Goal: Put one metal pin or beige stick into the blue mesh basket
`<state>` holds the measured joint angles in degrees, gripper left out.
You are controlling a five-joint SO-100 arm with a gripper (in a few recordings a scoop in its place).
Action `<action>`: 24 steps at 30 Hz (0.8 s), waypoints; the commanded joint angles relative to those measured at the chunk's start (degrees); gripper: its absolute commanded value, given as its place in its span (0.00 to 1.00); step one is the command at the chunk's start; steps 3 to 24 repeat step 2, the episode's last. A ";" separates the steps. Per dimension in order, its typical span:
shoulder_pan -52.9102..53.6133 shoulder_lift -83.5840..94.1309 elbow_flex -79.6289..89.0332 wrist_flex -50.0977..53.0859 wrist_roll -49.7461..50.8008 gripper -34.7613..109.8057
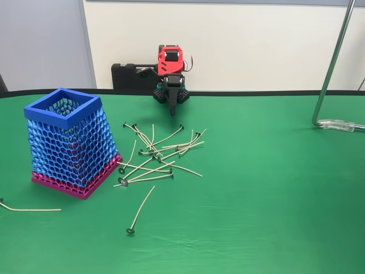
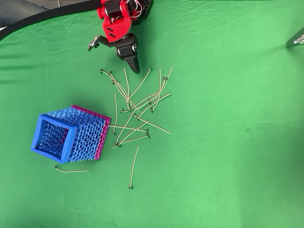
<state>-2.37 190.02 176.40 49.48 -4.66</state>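
Observation:
The blue mesh basket [image 1: 68, 142] [image 2: 69, 135] stands upright on the left of the green table, with a blue square rim and a pink base band. Several beige sticks with small dark heads lie in a loose pile [image 1: 159, 151] [image 2: 137, 107] to its right. One stick [image 1: 140, 209] [image 2: 134, 167] lies apart nearer the front, another [image 1: 28, 209] [image 2: 71, 170] by the basket's front. My gripper [image 1: 173, 111] [image 2: 135, 68], black on a red arm, hangs at the back of the table just behind the pile, fingers together and pointing down, holding nothing.
A metal stand pole [image 1: 332, 63] with a clamp foot [image 1: 339, 124] rises at the right rear. A black block [image 1: 128, 74] sits behind the arm's base. Open green cloth [image 1: 274, 200] spreads to the right and front.

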 commanded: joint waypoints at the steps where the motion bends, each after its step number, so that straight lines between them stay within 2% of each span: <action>1: -0.18 0.44 0.26 0.18 -0.18 0.25; 24: -0.18 0.44 0.26 0.18 -0.18 0.25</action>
